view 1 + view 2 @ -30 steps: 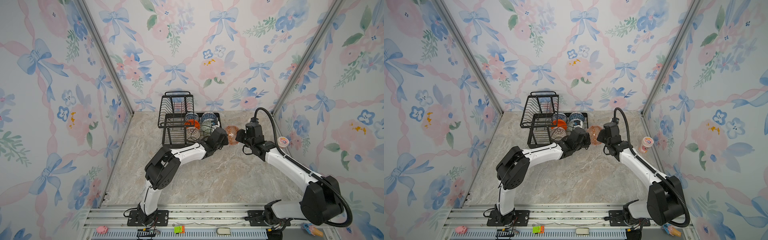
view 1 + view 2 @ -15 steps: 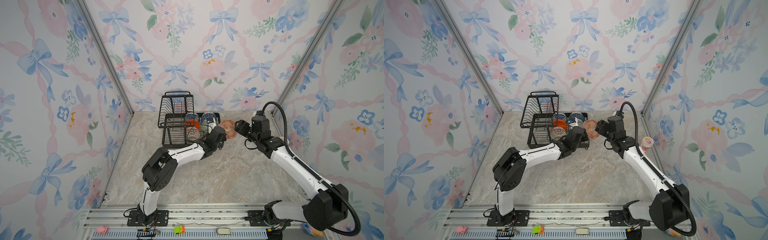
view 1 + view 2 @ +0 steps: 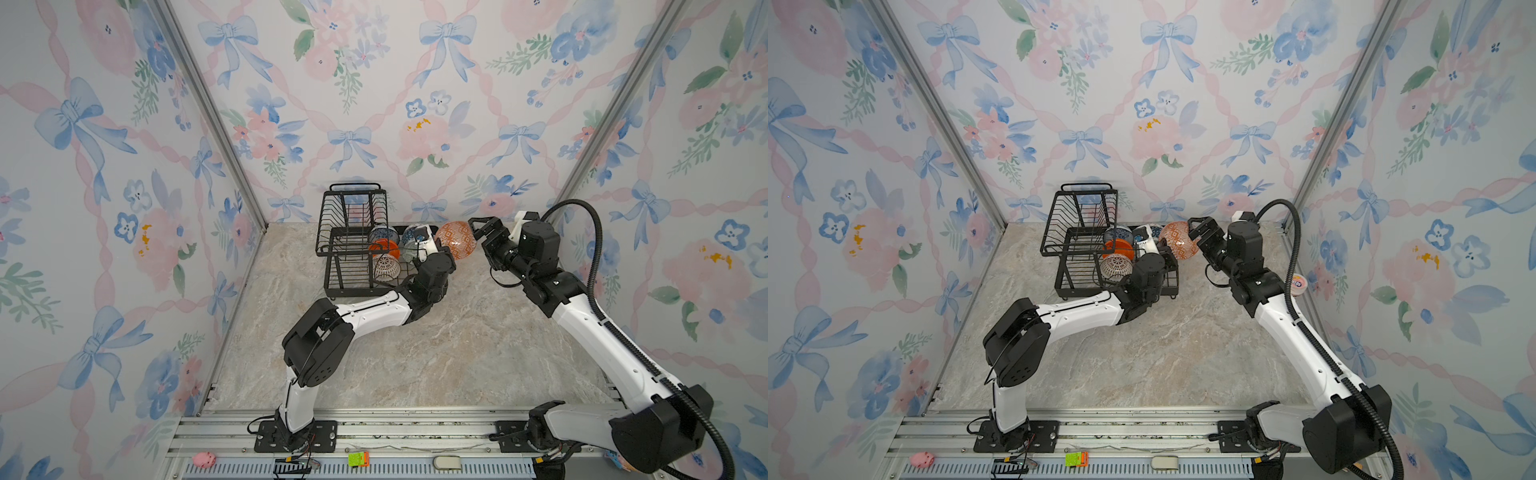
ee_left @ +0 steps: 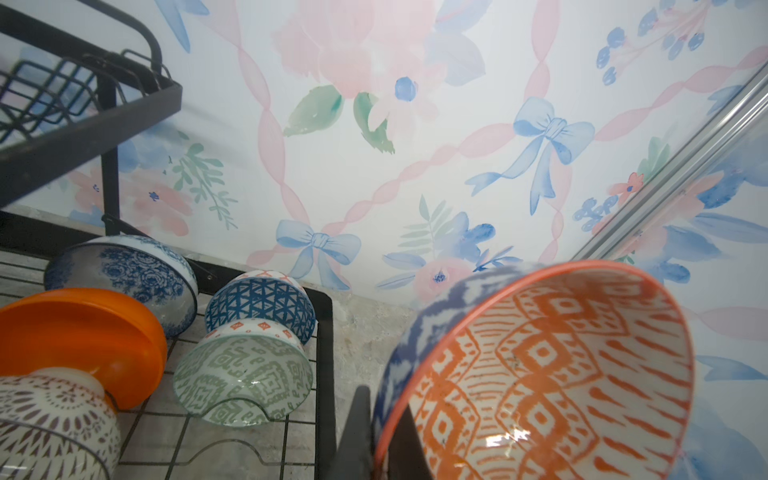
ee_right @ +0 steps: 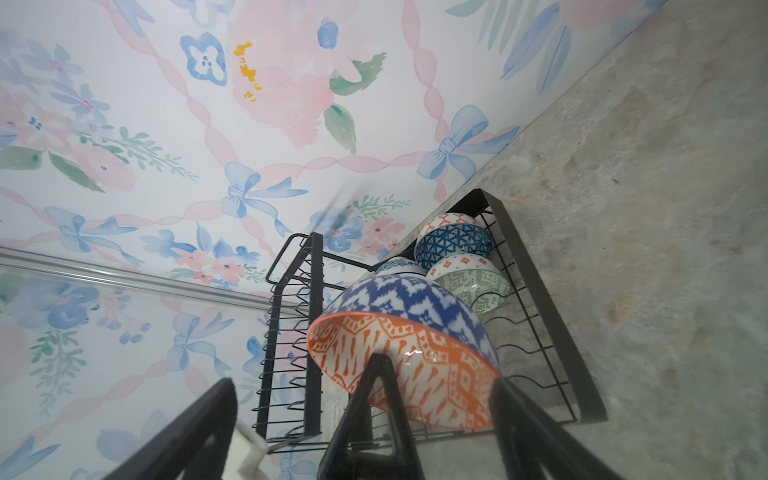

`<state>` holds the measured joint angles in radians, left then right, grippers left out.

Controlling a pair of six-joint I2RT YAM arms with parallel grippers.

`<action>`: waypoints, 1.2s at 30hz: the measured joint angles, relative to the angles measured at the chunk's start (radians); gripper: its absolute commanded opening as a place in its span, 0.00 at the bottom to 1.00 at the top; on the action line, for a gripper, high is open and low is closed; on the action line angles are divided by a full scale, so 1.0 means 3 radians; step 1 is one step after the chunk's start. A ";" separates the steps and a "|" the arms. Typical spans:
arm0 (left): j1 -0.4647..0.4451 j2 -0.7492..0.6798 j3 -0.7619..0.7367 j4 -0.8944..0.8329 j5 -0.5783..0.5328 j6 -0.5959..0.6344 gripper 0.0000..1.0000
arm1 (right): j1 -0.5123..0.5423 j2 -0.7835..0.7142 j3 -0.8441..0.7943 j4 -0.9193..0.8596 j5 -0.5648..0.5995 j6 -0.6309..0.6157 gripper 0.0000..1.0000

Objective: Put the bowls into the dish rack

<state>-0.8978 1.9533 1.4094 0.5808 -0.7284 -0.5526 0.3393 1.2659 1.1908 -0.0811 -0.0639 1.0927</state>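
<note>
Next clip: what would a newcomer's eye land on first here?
Probably the orange-and-white patterned bowl, held on edge in the air by the shut left gripper just beside the black wire dish rack. The open right gripper sits close beside it. Five more bowls already crowd the rack's lower tray, including a plain orange bowl.

A pink cup [image 3: 1298, 284] is standing at the right wall. A pink pig [image 3: 203, 459], a green block [image 3: 358, 459] and a grey piece [image 3: 447, 462] are lying along the near rail [image 3: 415, 432].
</note>
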 measured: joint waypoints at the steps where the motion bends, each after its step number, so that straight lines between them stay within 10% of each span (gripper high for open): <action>1: -0.0001 0.0028 0.0018 0.0072 -0.0039 0.0069 0.00 | -0.0001 0.0000 -0.0011 0.0072 -0.0031 0.0088 0.97; 9: -0.0039 0.0264 0.0020 0.0624 -0.0252 0.0654 0.00 | -0.0015 0.0117 -0.0131 0.0650 -0.0253 0.0735 0.90; 36: -0.0163 0.0326 -0.0506 0.2149 -0.0390 0.1682 0.03 | 0.0080 0.0538 -0.0195 0.1230 -0.0572 0.1570 0.01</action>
<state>-0.9466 2.0510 1.2575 1.2255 -0.8455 -0.0479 0.3634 1.4273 1.1324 0.2878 -0.2356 1.5639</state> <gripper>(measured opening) 0.054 0.127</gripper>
